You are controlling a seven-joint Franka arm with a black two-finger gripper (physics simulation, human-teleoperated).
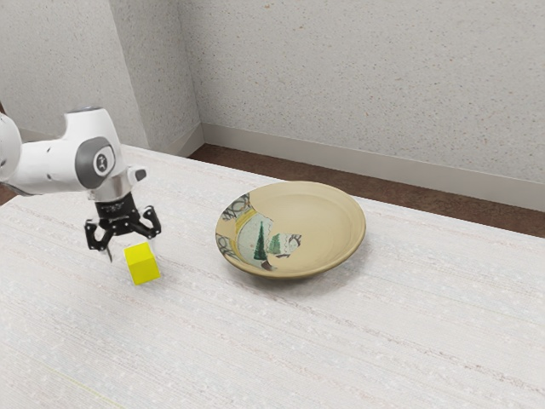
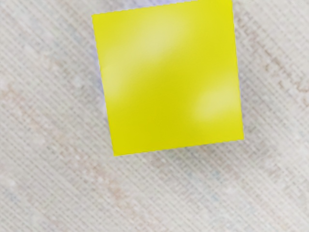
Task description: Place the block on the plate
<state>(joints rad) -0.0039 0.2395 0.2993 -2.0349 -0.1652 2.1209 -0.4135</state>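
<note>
Hand (image 1: 129,242) near block (image 1: 143,267) outside plate (image 1: 319,226).

So the walls (image 1: 358,77) are a speckled pale grey, with a plain light baseboard (image 1: 383,162) running along the bottom and a dark brown floor (image 1: 409,192) below that. Table's (image 1: 383,341) whitish with faint streaks, and the light is pretty soft and even all over.

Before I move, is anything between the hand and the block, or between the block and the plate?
Nothing visible in either gap. The open hand hovers just above the yellow block, and tabletop runs from there to the plate, whose raised rim will probably need clearing.
</note>
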